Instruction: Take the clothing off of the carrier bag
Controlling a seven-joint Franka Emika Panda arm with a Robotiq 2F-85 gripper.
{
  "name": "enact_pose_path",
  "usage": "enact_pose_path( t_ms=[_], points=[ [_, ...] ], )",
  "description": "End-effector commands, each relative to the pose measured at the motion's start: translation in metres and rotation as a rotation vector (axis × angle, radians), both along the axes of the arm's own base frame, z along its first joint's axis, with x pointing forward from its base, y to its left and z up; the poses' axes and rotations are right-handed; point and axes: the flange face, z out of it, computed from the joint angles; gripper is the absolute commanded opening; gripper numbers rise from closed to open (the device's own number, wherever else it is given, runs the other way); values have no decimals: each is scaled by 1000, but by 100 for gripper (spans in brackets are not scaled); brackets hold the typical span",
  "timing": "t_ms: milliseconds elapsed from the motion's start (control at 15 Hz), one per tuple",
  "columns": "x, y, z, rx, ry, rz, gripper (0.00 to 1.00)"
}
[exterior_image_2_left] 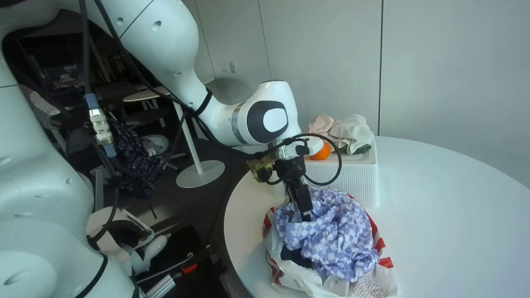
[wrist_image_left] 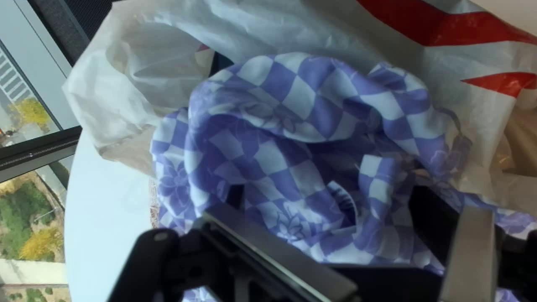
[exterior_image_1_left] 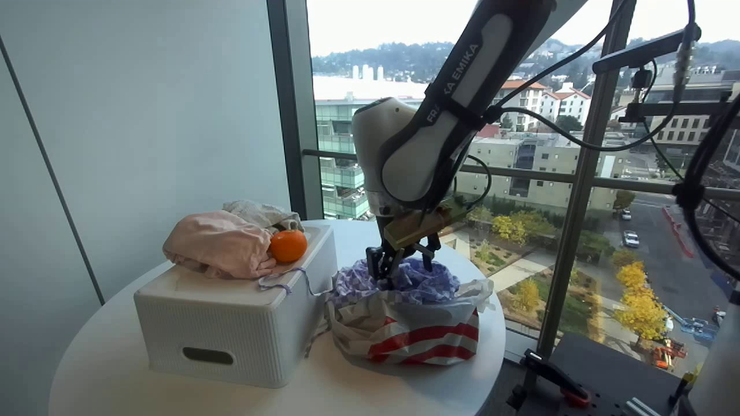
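Purple/wht checked floral garment [exterior_image_2_left: 335, 238] is bunched in the mouth of the red/wht plastic carrier bag [exterior_image_1_left: 428, 341]. Robotiq gripper [wrist_image_left: 329, 199] is over the bag, pointing dn at the garment; fingers apart, loose fabric btwn them per wrist view; can't tell if tips touch it. Dark item [exterior_image_2_left: 296, 256] shows inside bag at garment's edge in an ext. view. Next to bag: wht ribbed box [exterior_image_1_left: 208, 323] w/ pink cloth [exterior_image_1_left: 222, 242], beige cloth [exterior_image_1_left: 260, 214] & orange fruit [exterior_image_1_left: 288, 247] on top. Bag's on a rnd wht tbl [exterior_image_2_left: 451, 211].

All views share the bag [exterior_image_1_left: 425, 338], the wrist view nearest.
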Motion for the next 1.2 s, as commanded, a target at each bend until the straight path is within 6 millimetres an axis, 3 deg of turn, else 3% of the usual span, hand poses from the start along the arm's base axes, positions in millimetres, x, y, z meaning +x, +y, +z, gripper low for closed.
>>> enact_pose_path(
  t_ms=[0,200,267,933,1133],
  points=[
    [22,-9,-20,-11,-27,-50,100],
    [35,-15,-25,-6,-38,-71,100],
    [41,-15,-27,-12,-37,-63,82],
    [58,-17,-24,-12,-34,-83,4],
    [63,-21,-16,-13,-32,-110,0]
  ],
)
